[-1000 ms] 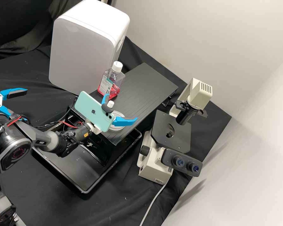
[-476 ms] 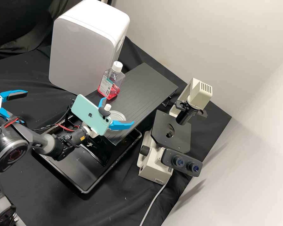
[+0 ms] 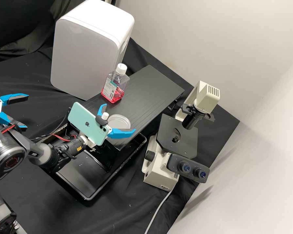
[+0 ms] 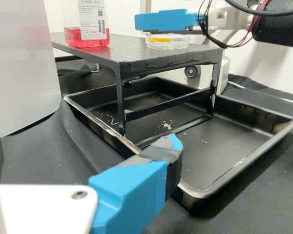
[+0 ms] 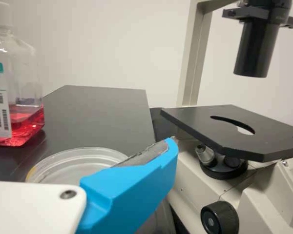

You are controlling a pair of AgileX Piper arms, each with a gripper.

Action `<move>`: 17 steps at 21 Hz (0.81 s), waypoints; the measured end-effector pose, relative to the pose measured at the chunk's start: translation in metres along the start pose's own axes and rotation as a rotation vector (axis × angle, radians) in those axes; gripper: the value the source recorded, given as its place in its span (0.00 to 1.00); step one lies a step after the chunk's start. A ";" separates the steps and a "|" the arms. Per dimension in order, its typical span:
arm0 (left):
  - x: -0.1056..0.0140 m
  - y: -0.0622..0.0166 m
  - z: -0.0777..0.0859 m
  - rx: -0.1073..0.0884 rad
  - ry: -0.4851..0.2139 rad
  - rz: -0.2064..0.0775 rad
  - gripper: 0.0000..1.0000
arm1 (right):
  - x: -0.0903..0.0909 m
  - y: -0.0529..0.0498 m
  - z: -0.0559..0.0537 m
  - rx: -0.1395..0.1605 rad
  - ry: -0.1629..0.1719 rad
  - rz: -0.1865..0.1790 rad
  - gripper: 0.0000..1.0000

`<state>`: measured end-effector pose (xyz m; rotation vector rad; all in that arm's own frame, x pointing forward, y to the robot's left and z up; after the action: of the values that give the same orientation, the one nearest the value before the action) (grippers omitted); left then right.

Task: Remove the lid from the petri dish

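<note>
At the end of the shelf (image 3: 153, 84) nearest the arm, the right gripper (image 3: 119, 118) holds its two blue fingers (image 3: 122, 132) wide apart and clamped on nothing, one to each side of the petri dish (image 3: 119, 123). From the left wrist view, one of these fingers lies level just above the clear lid (image 4: 166, 36); whether it touches the lid cannot be told. The lid is seated on the dish, and the dish rests flat on the shelf top, close to the shelf's corner, with a yellow strip visible on its rim. Behind the fingers, a mint-green phone (image 3: 88, 125) is mounted on the right wrist, and the dark arm runs back from the shelf over the tray (image 3: 88, 194). The shelf stands on thin legs inside this shallow black tray. The bottle, upright with a white cap and pink liquid, stands on the shelf edge nearest the white box (image 3: 88, 45), which sits just beside the shelf. A microscope (image 3: 179, 146) stands close beside the shelf on the side opposite the box. The left gripper (image 3: 25, 110), well apart from the shelf and on the box side of it, has its fingers spread open and empty, facing the shelf legs across the black cloth (image 3: 136, 208).
</note>
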<state>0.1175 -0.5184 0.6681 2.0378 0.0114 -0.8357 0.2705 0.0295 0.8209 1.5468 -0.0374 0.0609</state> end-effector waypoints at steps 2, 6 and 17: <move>0.000 -0.0004 0.000 0.001 0.001 -0.002 1.00 | 0.001 -0.002 0.002 -0.003 -0.005 -0.005 1.00; 0.001 -0.0021 0.000 0.014 0.004 -0.010 1.00 | 0.003 -0.008 0.008 -0.014 -0.030 -0.025 1.00; 0.000 -0.0027 0.001 0.018 -0.007 -0.013 1.00 | 0.004 -0.012 0.012 -0.022 -0.044 -0.036 1.00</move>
<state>0.1159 -0.5179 0.6654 2.0539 0.0128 -0.8536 0.2754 0.0174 0.8098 1.5264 -0.0452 -0.0024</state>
